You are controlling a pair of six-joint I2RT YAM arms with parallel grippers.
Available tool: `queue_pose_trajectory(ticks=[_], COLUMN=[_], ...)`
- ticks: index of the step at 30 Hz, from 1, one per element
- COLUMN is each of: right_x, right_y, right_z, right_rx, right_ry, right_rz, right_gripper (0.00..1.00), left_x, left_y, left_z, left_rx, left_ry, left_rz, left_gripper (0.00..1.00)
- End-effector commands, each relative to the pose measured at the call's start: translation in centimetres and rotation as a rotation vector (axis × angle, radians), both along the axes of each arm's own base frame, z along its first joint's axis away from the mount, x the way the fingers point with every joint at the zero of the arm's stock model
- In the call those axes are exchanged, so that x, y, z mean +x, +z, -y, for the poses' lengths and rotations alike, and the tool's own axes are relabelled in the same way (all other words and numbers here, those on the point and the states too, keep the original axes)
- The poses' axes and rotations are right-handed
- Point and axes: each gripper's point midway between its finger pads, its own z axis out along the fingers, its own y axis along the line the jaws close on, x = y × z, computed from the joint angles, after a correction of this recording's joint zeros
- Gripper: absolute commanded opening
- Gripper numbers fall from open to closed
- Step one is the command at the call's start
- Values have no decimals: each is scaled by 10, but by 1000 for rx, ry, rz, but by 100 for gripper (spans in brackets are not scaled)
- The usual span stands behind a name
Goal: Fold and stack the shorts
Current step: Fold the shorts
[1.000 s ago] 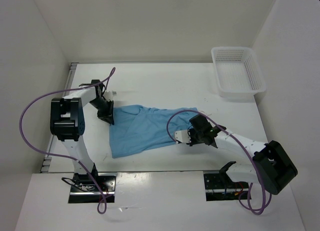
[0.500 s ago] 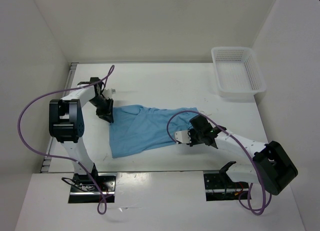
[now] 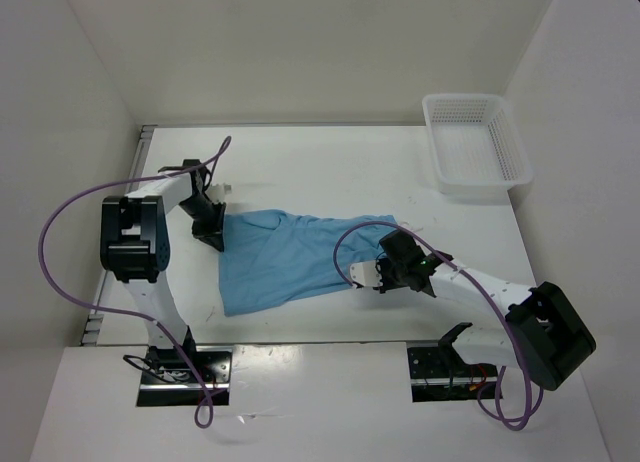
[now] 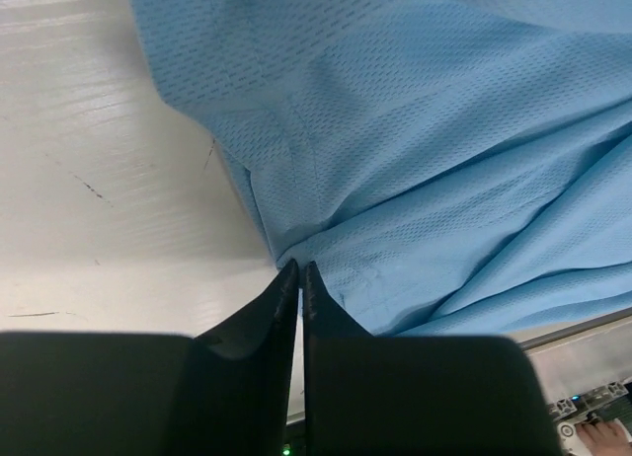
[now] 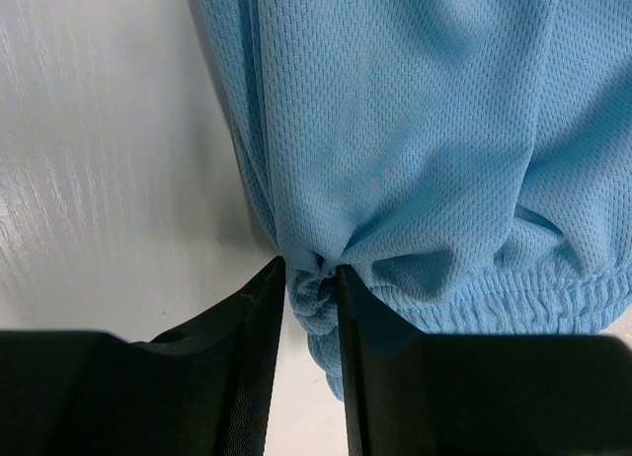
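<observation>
The light blue shorts (image 3: 285, 257) lie spread across the middle of the white table, creased, with the gathered waistband on the right. My left gripper (image 3: 212, 232) is at their far-left corner. In the left wrist view its jaws (image 4: 299, 266) are closed together right at the hem of the shorts (image 4: 415, 130), pinching the edge. My right gripper (image 3: 380, 273) is at the waistband end. In the right wrist view it (image 5: 311, 268) is part open around a bunched fold of the shorts (image 5: 415, 111) beside the elastic. No drawstring shows clearly.
A white mesh basket (image 3: 478, 187) stands at the back right corner of the table (image 3: 320, 162). White walls close in the left, back and right sides. Purple cables loop beside both arms.
My left gripper shifted slightly away and then back toward the near side, and the shorts' left corner moved a little with it. The right gripper has held still.
</observation>
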Motion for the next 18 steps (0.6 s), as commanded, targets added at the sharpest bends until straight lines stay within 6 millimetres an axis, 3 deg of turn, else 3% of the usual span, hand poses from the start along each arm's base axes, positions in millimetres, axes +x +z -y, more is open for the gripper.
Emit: queue_pose_trajectory(ticks=[1,5,10,14,17,18], right_x=[-8,-9,-9,-12,-12,-12], right_y=[-5,-6,-6,-9,-9,-9], right_z=[0,1,1,3,3,3], right_rx=[-8,-17,-17,-22,-22,-22], right_ry=[18,26,26,26,26,26], right_rz=[-23,-28,-28,-36,-36,-36], right_gripper=[33,33,33,33,33,33], left_x=[2,19,28,27,34,37], left_y=[5,31,71,90,93,85], left_z=[1,2,4,10,10,6], left_rx=[2,-5,-10,-46,-45,-45], left_ry=[-9,-9,-11,-16,-16,-5], left_rz=[10,108,221,238,253,229], left_gripper=[8,1,0,0,0,0])
